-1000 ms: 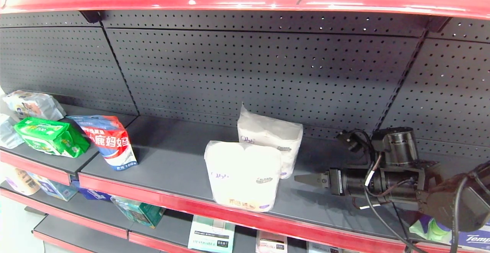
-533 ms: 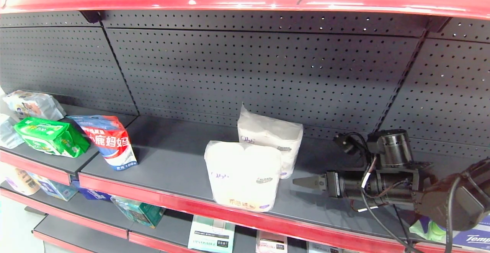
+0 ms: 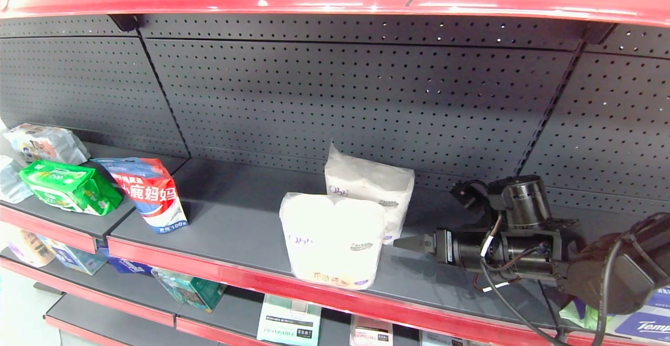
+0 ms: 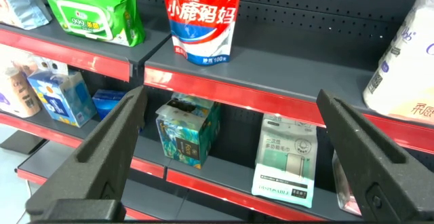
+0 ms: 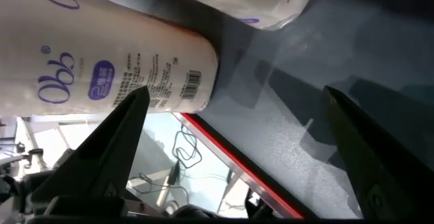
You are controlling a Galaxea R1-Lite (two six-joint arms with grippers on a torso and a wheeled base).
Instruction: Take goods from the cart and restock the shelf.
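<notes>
Two white paper-roll packs stand on the grey shelf board (image 3: 241,215): a front pack (image 3: 332,238) near the red edge and a rear pack (image 3: 369,189) behind it. My right gripper (image 3: 413,243) hovers low over the board, just right of the front pack, pointing at it. In the right wrist view the right gripper (image 5: 235,91) is open, with nothing between its fingers; the front pack (image 5: 108,54) and rear pack (image 5: 251,0) lie just ahead. My left gripper (image 4: 230,95) is open and holds nothing, in front of the lower shelves.
A red-and-blue bag (image 3: 149,191) and a green wipes pack (image 3: 70,186) stand at the left. Bare board lies between the bag and the white packs. A teal box (image 4: 186,129) and a white-green pack (image 4: 286,159) sit one shelf down. A blue tissue pack (image 3: 638,325) is at the far right.
My right gripper has slid a little to the left along the shelf, closer to the front white pack. The packs have not moved.
</notes>
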